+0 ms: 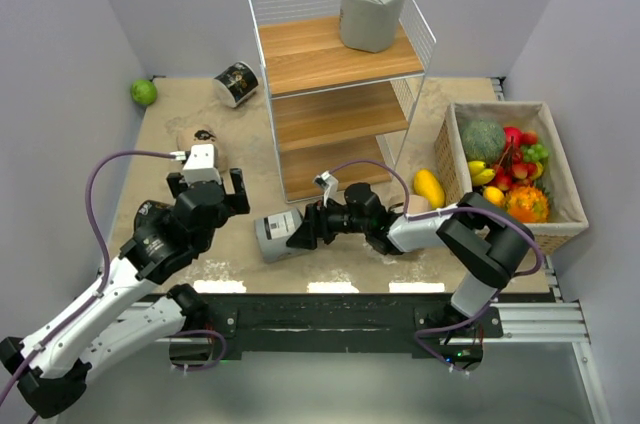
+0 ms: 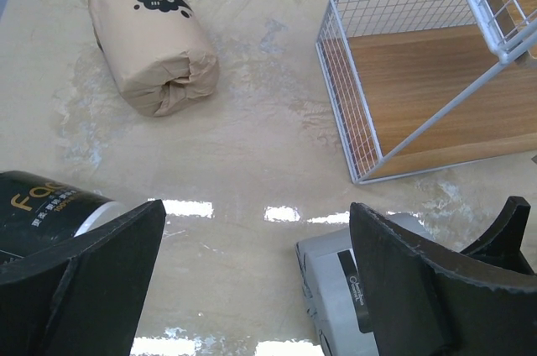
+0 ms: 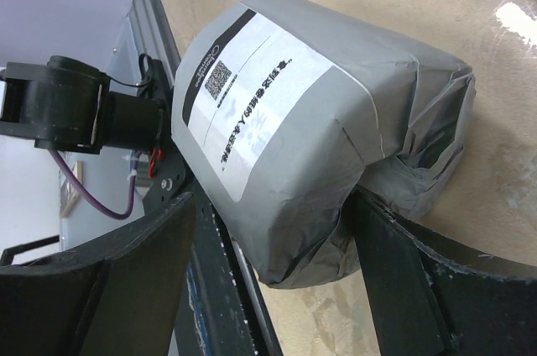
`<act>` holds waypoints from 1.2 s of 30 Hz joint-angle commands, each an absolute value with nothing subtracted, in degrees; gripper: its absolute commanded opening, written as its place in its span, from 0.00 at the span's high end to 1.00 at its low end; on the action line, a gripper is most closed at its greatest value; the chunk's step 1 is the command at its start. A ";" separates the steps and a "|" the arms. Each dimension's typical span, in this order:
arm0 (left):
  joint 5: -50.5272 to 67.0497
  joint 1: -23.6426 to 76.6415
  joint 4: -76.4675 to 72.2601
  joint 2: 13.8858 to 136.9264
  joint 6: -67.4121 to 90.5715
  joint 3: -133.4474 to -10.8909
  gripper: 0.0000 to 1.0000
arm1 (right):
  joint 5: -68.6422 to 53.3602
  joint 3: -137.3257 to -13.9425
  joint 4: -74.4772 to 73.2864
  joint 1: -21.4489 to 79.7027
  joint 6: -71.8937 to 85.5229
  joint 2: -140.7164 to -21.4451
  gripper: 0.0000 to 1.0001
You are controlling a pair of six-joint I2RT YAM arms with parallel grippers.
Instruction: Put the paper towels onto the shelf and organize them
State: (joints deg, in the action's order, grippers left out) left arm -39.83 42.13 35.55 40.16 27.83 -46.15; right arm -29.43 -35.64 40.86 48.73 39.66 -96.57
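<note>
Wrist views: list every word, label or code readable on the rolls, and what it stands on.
"fa…", gold, cut off: black roll.
Gold line beneath it: too small to read.
QR code, brand line, rows of characters: white label of grey roll, blurred.
Beige roll: a dark cloud cartoon, no words.

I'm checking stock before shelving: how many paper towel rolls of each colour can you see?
Grey rolls: 2
Black rolls: 2
Beige rolls: 1
Total: 5 in view
</note>
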 commanded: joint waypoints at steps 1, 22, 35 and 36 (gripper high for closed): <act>-41.48 42.10 34.54 39.20 27.60 -46.41 0.04 | -29.71 -37.70 45.87 49.31 39.02 -96.68 0.24; -41.22 42.19 34.37 40.08 27.60 -46.32 0.04 | -34.98 -37.97 59.68 50.01 43.24 -102.75 0.47; -41.31 42.19 34.37 39.46 27.60 -46.14 0.04 | -20.67 -37.35 25.88 50.71 27.70 -79.32 0.69; -41.22 42.10 34.28 39.55 27.60 -46.23 0.04 | -18.57 -38.66 18.10 50.80 25.08 -77.45 0.69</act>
